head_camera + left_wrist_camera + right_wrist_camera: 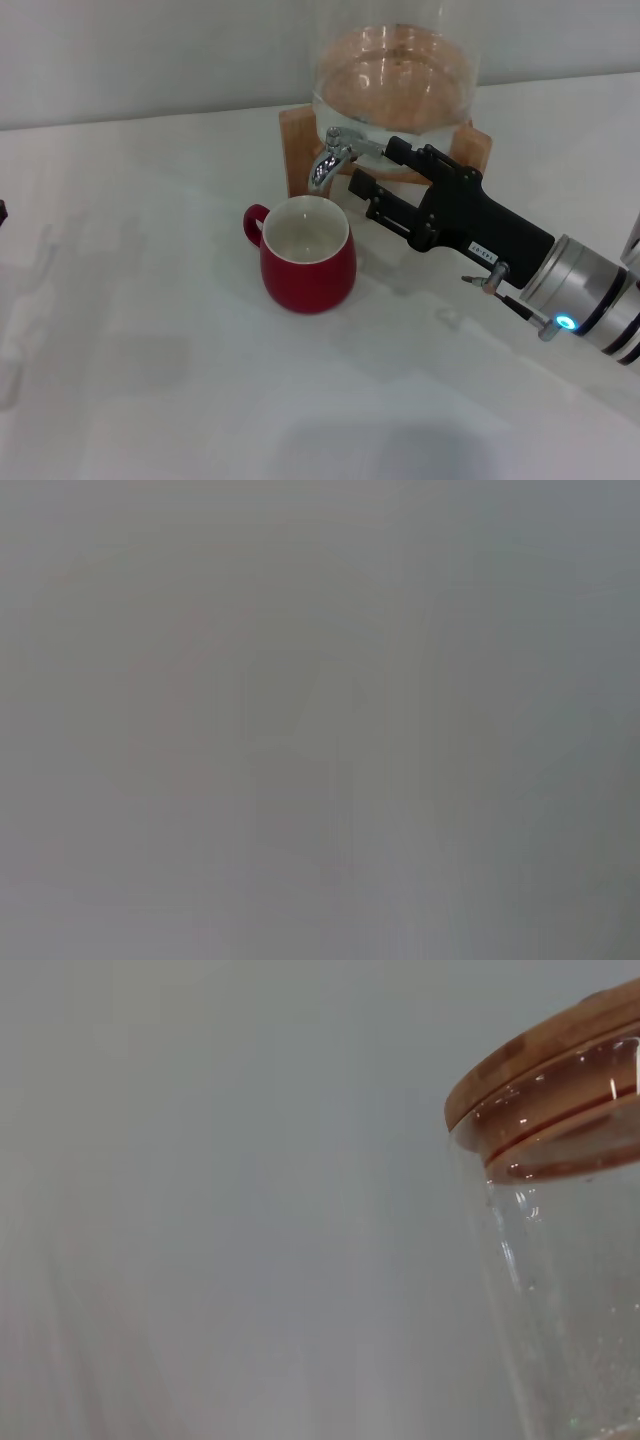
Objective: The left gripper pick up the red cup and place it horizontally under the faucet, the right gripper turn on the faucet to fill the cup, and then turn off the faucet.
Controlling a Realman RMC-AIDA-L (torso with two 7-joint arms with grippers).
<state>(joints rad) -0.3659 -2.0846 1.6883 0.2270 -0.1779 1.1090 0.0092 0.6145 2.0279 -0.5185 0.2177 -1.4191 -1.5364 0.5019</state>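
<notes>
The red cup (308, 258) stands upright on the white table, its white inside showing and its handle pointing to the robot's left. It sits just below and in front of the spout of the chrome faucet (335, 155). My right gripper (377, 168) reaches in from the right with its black fingers apart. The upper finger (400, 152) is at the faucet's lever end and the lower finger (362, 187) hangs beside the cup's rim. No water stream shows. My left gripper is out of view, and the left wrist view is blank grey.
The glass dispenser (395, 70) on its wooden stand (296, 130) stands at the back, and its glass wall and wooden lid (560, 1050) show at the right of the right wrist view. The white table (150, 380) spreads to the left and front. A dark sliver (2, 212) shows at the left edge.
</notes>
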